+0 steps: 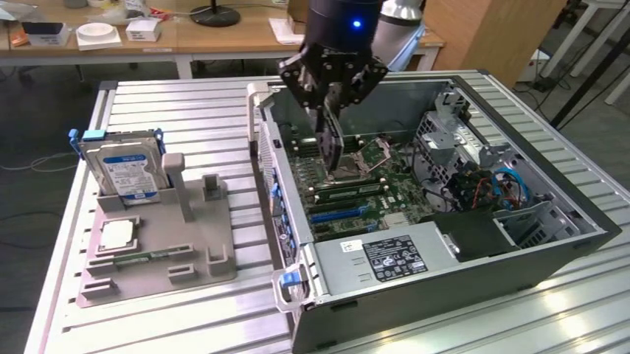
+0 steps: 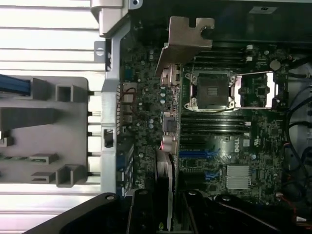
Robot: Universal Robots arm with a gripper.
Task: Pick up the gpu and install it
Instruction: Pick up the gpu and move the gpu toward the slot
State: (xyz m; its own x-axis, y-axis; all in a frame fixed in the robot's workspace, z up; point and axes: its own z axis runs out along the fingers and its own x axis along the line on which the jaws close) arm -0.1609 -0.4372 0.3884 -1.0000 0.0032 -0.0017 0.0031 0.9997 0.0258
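Currently the gpu (image 1: 333, 144) is pinched between the gripper (image 1: 333, 99) fingers and hangs upright, long edge roughly level, inside the open case (image 1: 551, 243), near the case's rear wall. Its lower edge is seen over the motherboard (image 1: 379, 188), beside the CPU socket; whether it touches the board cannot be told.

In the wrist view the gpu (image 2: 169, 126) is seen edge-on, with its silver bracket (image 2: 187, 34) at the far end and its ports facing the case's far side wall. The gripper (image 2: 168, 214) is clamped on the card's near end, with 1 finger (image 2: 141, 214) on each face. The socket (image 2: 212, 90) and 2 blue slots (image 2: 197, 155) lie just beside the card.

Outside the case, on the table (image 1: 177, 110), a gray holder (image 1: 202, 243) is placed, well apart from the gpu. A hard drive (image 1: 123, 173) stands upright in it, and a CPU (image 1: 116, 234) and a memory stick (image 1: 147, 257) lie flat on it.
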